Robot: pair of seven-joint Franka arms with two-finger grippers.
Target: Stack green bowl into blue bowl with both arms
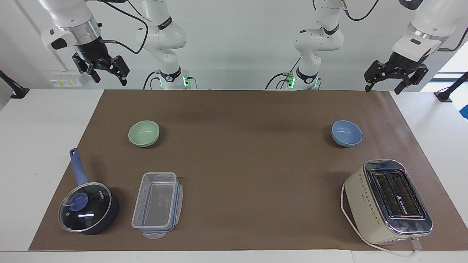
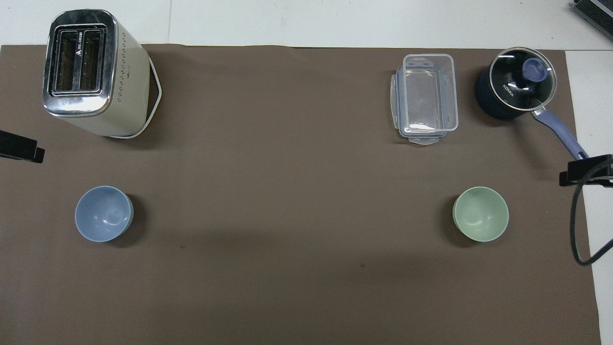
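We see both arms raised near their bases, the right gripper (image 1: 106, 75) hanging over its corner of the brown mat (image 1: 241, 160) and the left gripper (image 1: 395, 81) over the other corner, each with fingers spread and holding nothing. The smooth, matte green bowl (image 1: 144, 133) sits upright toward the right arm's end, well apart from the matching blue bowl (image 1: 346, 133) toward the left arm's end. Farther from the robots stand a glass-lidded saucepan (image 1: 88, 206), a clear plastic container (image 1: 158, 204) and a cream, chrome-topped toaster (image 1: 389, 201); from overhead, the right gripper shows at the edge.
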